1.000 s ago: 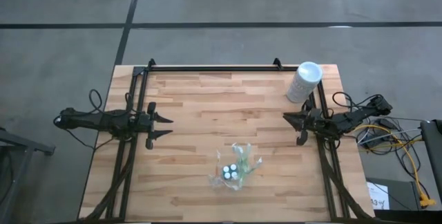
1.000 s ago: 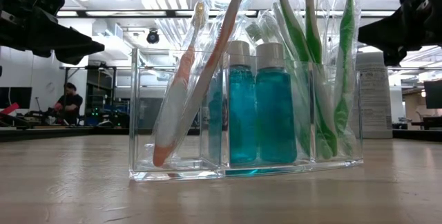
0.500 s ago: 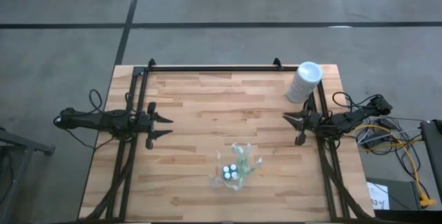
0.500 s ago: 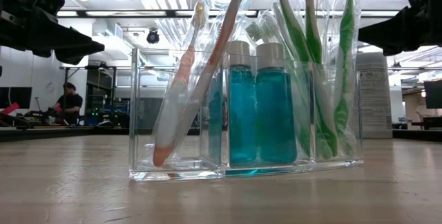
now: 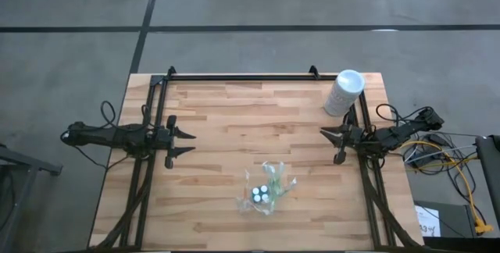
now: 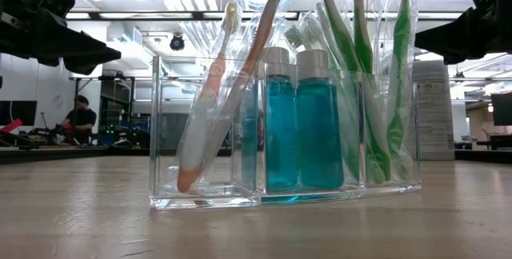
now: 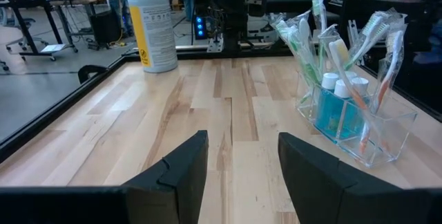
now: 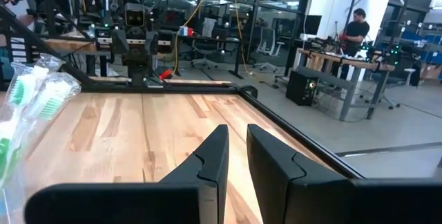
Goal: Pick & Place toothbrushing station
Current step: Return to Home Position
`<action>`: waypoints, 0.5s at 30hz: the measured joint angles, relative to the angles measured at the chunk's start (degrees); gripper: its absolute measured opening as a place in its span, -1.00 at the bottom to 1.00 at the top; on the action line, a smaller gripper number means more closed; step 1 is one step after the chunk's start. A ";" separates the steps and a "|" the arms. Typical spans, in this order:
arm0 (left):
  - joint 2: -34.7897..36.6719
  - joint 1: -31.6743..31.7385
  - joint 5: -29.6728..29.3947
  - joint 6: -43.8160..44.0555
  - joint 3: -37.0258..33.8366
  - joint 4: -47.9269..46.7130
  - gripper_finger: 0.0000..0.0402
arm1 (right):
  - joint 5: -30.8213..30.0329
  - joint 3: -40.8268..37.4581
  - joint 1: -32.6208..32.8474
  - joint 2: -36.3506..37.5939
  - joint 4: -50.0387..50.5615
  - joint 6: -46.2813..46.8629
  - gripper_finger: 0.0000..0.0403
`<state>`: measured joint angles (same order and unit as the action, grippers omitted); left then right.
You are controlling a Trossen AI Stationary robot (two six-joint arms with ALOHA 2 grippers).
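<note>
Looks down on a wooden tabletop (image 5: 234, 112) with one dark arm lying at each side. Places the left pincer (image 5: 181, 142) over the left edge, fingers partly open and gripping nothing. Places the right pincer (image 5: 334, 145) over the right edge, fingers parted by only a narrow gap, likewise empty.

Finds the transparent organizer (image 5: 266, 190) standing upright between the two pincers, closer to the tabletop's near edge than either. Sits well apart from both and is touched by neither.

Shows, from tabletop height:
- wrapped green toothbrushes (image 6: 396, 91) standing in one end compartment of the organizer
- two blue bottles (image 6: 318, 131) with pale caps in the middle
- wrapped orange-pink toothbrushes (image 6: 206, 107) leaning in the other end compartment

Notes a white canister (image 5: 344, 91) near the right pincer, toward the far corner.

Reads as a job close to finished: organizer filled and set down, nothing loose seen on the wood, nothing in either pincer. Leaves, by this judgement, only the settling of both arms at rest, and looks very near that.
</note>
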<state>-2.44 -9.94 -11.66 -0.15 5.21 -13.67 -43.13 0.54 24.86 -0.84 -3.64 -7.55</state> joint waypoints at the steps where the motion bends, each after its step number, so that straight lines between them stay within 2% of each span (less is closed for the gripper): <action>1: 0.00 -0.01 0.01 -0.01 0.00 0.00 -0.10 | 0.00 0.00 0.00 0.00 0.01 -0.29 -0.74; 15: 0.00 -0.01 0.02 -0.01 0.00 0.00 -0.10 | 0.00 0.00 -0.02 0.00 0.00 -0.40 -0.74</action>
<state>-2.44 -9.96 -11.64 -0.16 5.21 -13.67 -43.13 0.54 24.84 -0.84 -3.64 -7.94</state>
